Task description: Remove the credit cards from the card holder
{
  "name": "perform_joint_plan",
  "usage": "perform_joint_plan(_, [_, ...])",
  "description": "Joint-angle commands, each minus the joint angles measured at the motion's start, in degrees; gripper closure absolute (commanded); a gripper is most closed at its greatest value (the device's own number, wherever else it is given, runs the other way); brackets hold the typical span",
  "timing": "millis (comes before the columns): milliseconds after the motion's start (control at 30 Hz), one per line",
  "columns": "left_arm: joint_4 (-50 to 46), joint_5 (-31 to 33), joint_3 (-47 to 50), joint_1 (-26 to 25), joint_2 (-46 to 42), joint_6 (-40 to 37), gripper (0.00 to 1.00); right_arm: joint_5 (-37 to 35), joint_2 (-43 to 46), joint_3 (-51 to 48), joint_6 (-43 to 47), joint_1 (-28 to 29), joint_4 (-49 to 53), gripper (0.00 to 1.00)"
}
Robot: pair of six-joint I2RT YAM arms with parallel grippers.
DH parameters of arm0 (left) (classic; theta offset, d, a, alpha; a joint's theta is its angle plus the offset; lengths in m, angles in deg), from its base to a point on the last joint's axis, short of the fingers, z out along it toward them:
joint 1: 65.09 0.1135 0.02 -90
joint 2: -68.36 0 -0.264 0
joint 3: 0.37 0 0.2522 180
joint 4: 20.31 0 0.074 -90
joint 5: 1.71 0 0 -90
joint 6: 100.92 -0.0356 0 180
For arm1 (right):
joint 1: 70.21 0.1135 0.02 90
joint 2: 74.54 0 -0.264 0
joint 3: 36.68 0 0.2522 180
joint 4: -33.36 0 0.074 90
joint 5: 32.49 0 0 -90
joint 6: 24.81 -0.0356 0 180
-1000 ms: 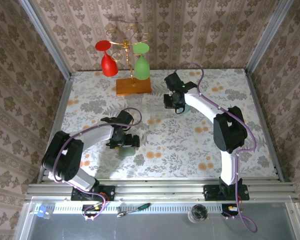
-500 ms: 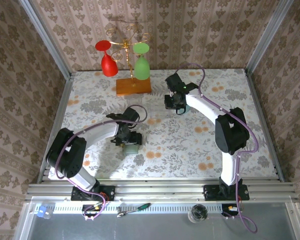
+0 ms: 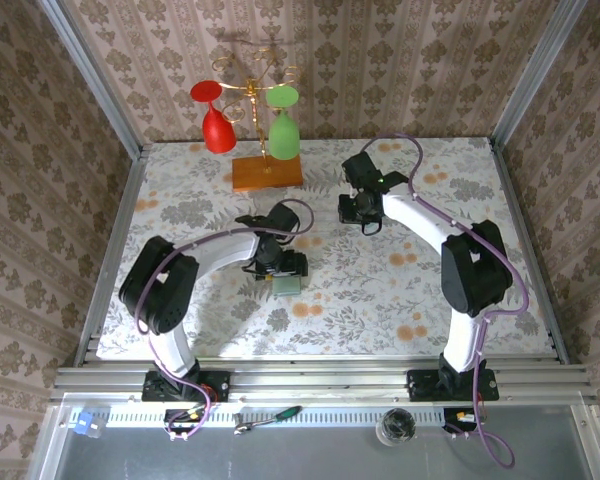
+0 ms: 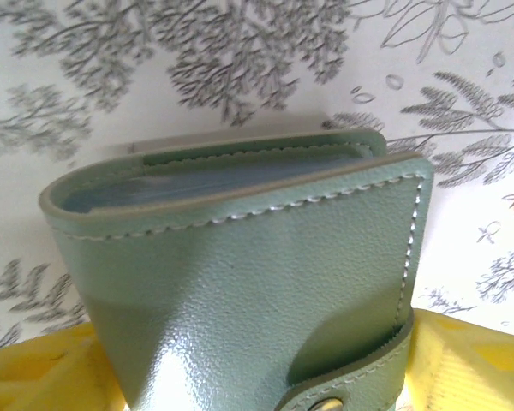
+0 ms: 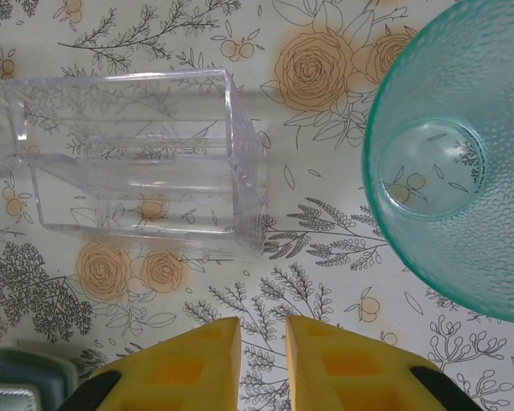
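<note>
Left hand (image 3: 278, 268): clamped on card holder (image 4: 240, 282), near clear box (image 5: 137, 154).
Right hand (image 5: 257, 342): nearly together, holding nothing, just beside clear box.

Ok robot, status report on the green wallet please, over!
Left tool clamped on grey-green leather bifold card holder, folded closed. Right tool almost shut, empty, above table by clear plastic box and teal glass bowl. Nothing seen blocking.
</note>
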Motion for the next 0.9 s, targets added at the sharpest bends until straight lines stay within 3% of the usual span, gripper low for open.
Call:
perform_joint_plan(0, [2.1,-3.1,-2.7,-0.4,1.8,2.0,0.21,1.7,2.4,-0.9,-0.3,-0.2,-0.8,0.79])
perform_joint_plan(300, [5.4,-7.2,-1.8,-1.0,1.6,2.5,0.16,3.0,3.9,-2.5,-1.1,-0.1,-1.4,0.79])
perform_joint_plan(867, [10.2,-12.0,5.0,0.4,-4.1,4.2,0.28,5.9,10.3,-9.3,-5.9,3.5,-0.1,0.78])
